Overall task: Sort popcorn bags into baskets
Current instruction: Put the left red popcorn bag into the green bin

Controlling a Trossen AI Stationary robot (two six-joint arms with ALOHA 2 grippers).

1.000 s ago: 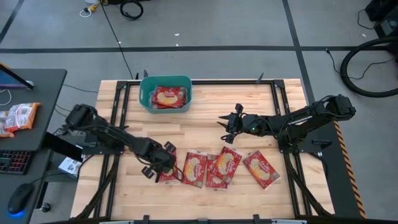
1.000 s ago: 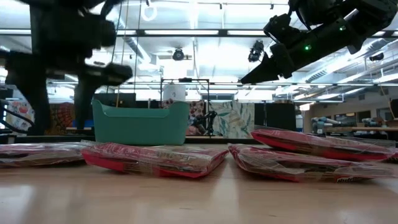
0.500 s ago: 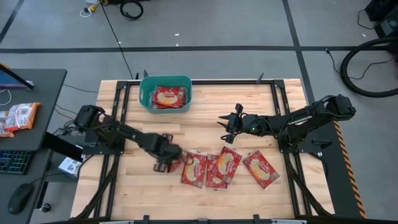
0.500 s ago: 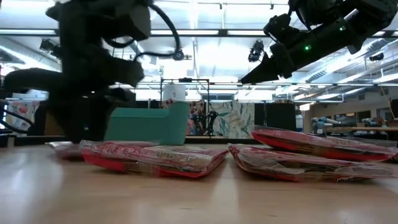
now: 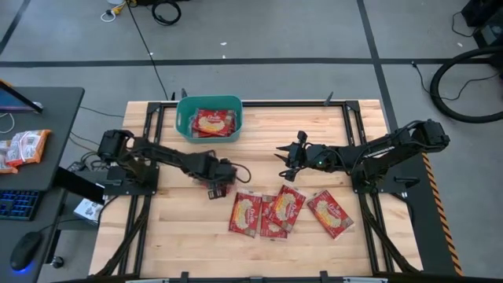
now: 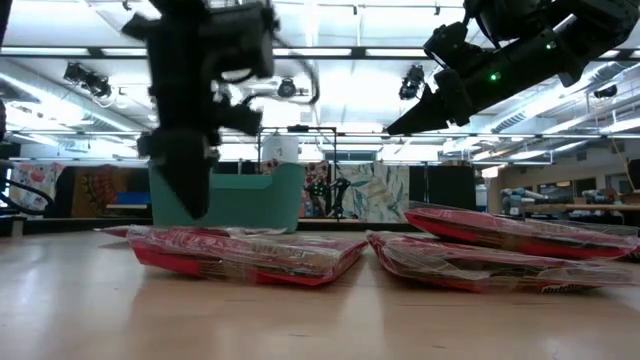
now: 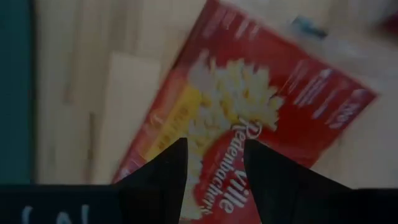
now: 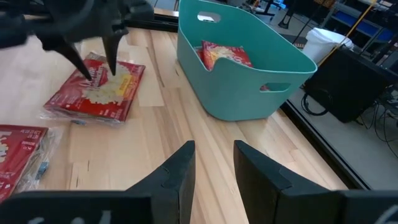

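Note:
The teal basket point(image 5: 182, 118) stands at the table's far edge with at least two red popcorn bags point(image 5: 212, 122) lying in it. My left gripper point(image 5: 218, 174) points down, fingers apart, over a single popcorn bag point(image 5: 226, 181) that lies flat on the wood between the basket and the pile. Several more bags point(image 5: 245, 212) point(image 5: 284, 206) point(image 5: 330, 214) lie partly overlapping near the table's near edge. My right gripper point(image 5: 283, 157) hovers open above the table's middle, right of the left gripper, and touches nothing. My left gripper comes down on the bag's printed face point(image 7: 214, 112) from above, its two fingertips point(image 8: 113, 70) spread apart. The print shows unbroken between them. The bag lies flat on the table in the right wrist view point(image 8: 99, 93). I cannot tell whether the tips press it.
A side desk point(image 5: 47, 102) stands left of the table with more packets point(image 5: 23, 148), a keyboard and a mouse. Black frame rails run along the table's far and side edges. Bare wood lies between the basket and the pile.
My left gripper has travelled from the pile's left end toward the far edge and slightly right, toward the basket. The single bag has moved with it, away from the pile, and has stayed at table height in the low view. The right arm has kept still.

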